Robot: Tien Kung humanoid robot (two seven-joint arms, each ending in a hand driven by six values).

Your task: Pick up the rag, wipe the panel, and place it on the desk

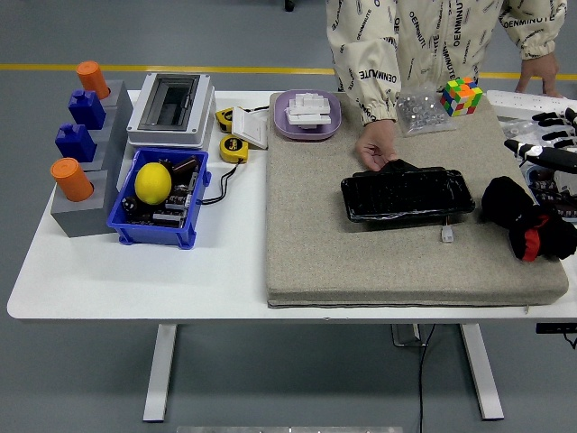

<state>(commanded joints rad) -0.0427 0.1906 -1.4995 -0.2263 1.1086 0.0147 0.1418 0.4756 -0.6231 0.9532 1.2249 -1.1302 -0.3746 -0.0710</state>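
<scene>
In the head view, the right hand (550, 142) hung over the mat's far right edge with its fingers spread and grasping nothing, just beyond the rag and apart from it. The left hand was out of sight. The rag (527, 219), a crumpled black cloth with a red patch, lay on the grey mat (361, 234) against its right edge. The panel (407, 195), a glossy black slab, lay flat on the mat's right half, just left of the rag, with a small white connector (447, 234) beside its near edge. A person at the table's far side pressed one hand (377, 149) on the panel's far left corner; the other hand (539, 72) rested at the table's far right corner. A colour cube (462, 96) and a clear bag of small parts (422, 112) sat at the mat's far edge. A purple tray (308, 115) stood at the mat's far left corner. On the white table (135, 280), left of the mat, were a blue bin (160, 198) holding a yellow fruit (153, 182), a grey electrical box (171, 108), and a stepped grey block (81, 171) with blue and orange pegs.
</scene>
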